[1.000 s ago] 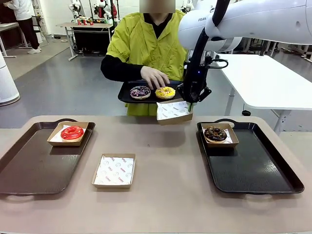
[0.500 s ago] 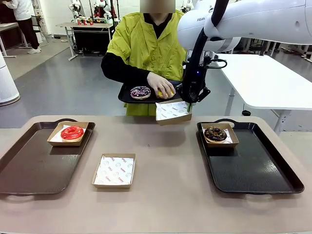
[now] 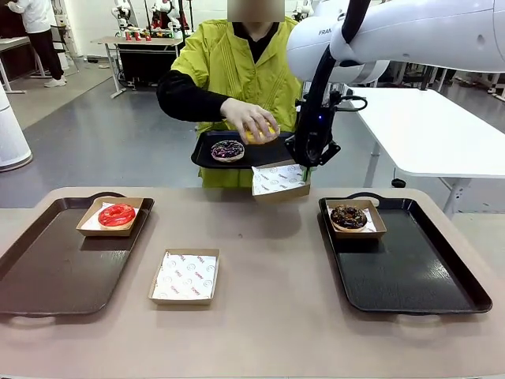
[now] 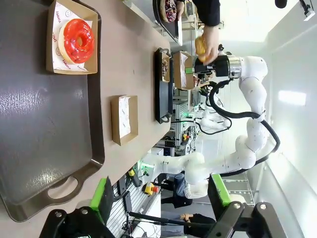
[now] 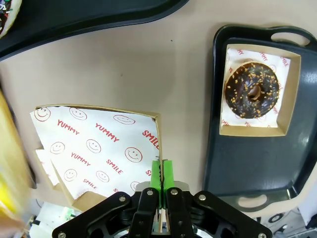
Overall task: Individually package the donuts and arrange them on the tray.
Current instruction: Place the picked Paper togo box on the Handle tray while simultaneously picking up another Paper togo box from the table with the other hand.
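Observation:
My right gripper (image 3: 308,163) is shut on the edge of a paper-lined cardboard box (image 3: 280,180), holding it in the air at the table's far edge. In the right wrist view the green pads (image 5: 156,174) pinch the box's rim (image 5: 157,130). The person's hand holds the yellow donut (image 3: 257,132) above a small black tray (image 3: 207,157), where the purple donut (image 3: 227,149) lies. The red donut (image 3: 117,215) sits boxed on the left tray (image 3: 47,272). The chocolate donut (image 3: 348,216) sits boxed on the right tray (image 3: 410,276). My left gripper (image 4: 159,196) hangs open off to the side of the left tray.
An empty paper-lined box (image 3: 185,276) lies on the table between the two trays. The person stands at the far edge holding the small tray. A white table (image 3: 442,134) stands behind on the right.
The person's hand closed on the yellow donut and lifted it off the small tray. My right gripper with the box barely shifted.

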`<state>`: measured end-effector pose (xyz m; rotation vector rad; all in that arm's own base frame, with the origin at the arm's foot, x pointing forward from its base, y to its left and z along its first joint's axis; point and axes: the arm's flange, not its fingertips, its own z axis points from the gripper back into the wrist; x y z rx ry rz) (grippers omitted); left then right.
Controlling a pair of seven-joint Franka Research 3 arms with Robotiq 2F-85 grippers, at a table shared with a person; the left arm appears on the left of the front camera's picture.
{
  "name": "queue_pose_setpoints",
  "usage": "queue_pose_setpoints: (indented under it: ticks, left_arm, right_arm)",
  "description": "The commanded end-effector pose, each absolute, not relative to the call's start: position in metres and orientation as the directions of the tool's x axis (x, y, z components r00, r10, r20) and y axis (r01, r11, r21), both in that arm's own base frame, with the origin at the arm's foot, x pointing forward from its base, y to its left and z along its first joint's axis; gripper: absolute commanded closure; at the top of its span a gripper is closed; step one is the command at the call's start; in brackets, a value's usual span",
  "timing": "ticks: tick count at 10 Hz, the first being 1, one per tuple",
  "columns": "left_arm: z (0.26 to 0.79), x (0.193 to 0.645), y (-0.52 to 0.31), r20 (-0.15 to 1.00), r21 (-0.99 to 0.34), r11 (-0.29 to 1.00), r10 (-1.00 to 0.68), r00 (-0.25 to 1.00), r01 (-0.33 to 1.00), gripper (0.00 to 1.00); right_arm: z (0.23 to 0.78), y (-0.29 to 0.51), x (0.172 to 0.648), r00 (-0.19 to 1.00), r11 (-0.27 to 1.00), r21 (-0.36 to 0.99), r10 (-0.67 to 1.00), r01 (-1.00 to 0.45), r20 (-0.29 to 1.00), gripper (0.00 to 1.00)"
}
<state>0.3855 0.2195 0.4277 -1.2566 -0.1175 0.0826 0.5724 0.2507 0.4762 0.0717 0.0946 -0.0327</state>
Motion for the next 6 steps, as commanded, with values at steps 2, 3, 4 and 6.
queue_pose_setpoints:
  ticks: [2,3,4,6]
  left_arm:
    - [0.4295,0.3824,0.2201,0.047,-0.954,0.3,0.127,0.991,0.007,0.0]
    - [0.4295,0.3824,0.2201,0.047,-0.954,0.3,0.127,0.991,0.007,0.0]
    - [0.4295,0.3824,0.2201,0.047,-0.954,0.3,0.127,0.991,0.007,0.0]
    - [0.4295,0.3824,0.2201,0.047,-0.954,0.3,0.127,0.991,0.007,0.0]
  right_arm:
    - [0.4754,0.2482,0.5709,0.995,0.997,0.068,-0.032,0.038,-0.098,1.0]
    - [0.4754,0.2482,0.5709,0.995,0.997,0.068,-0.032,0.038,-0.098,1.0]
    - [0.4754,0.2482,0.5709,0.995,0.997,0.068,-0.032,0.038,-0.098,1.0]
    - [0.4754,0.2482,0.5709,0.995,0.997,0.068,-0.032,0.038,-0.098,1.0]
